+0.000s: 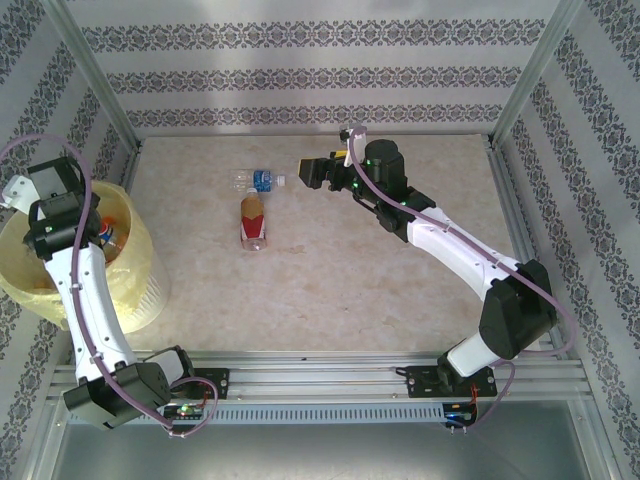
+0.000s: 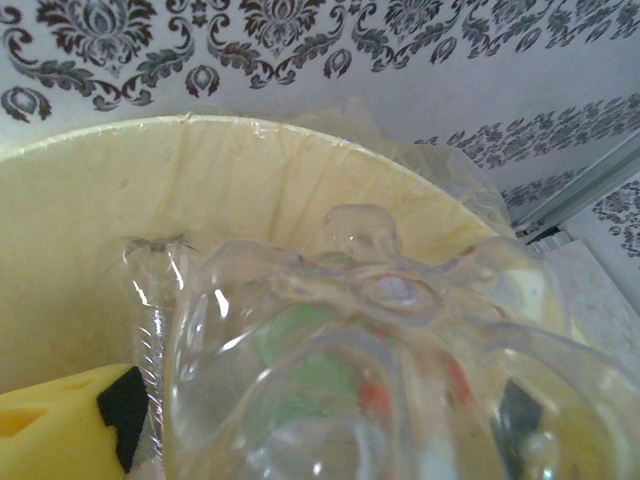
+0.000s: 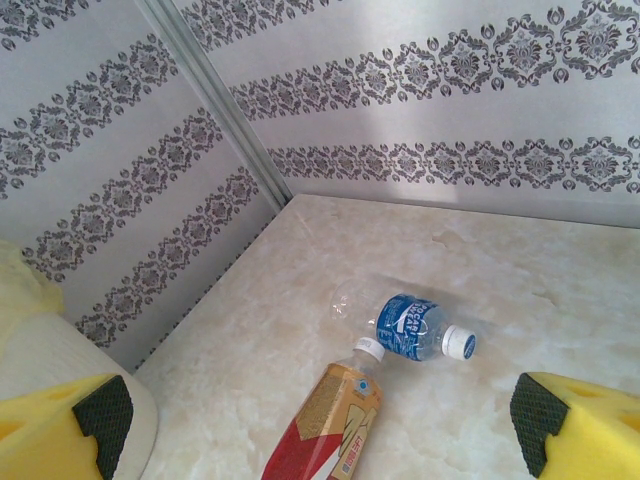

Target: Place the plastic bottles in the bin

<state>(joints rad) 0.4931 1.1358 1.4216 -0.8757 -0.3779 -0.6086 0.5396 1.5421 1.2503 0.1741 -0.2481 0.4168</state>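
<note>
Right jaws wide, near blue-label bottle (image 3: 408,326) — left jaws over bin (image 2: 150,200), hold on clear bottle (image 2: 380,350) unclear

Marble tabletop (image 1: 400,290), damask walls (image 1: 300,70), alu rails (image 1: 330,375).

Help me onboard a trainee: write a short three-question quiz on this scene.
1. True or false: the right gripper is open, with nothing between its fingers.
2. How many bottles lie on the table? A) one B) two C) four
3. Fill in: the bottle lying nearer the right gripper has a ___ label.

Key:
1. True.
2. B: the blue-label bottle and the red-label bottle.
3. Blue.
</note>
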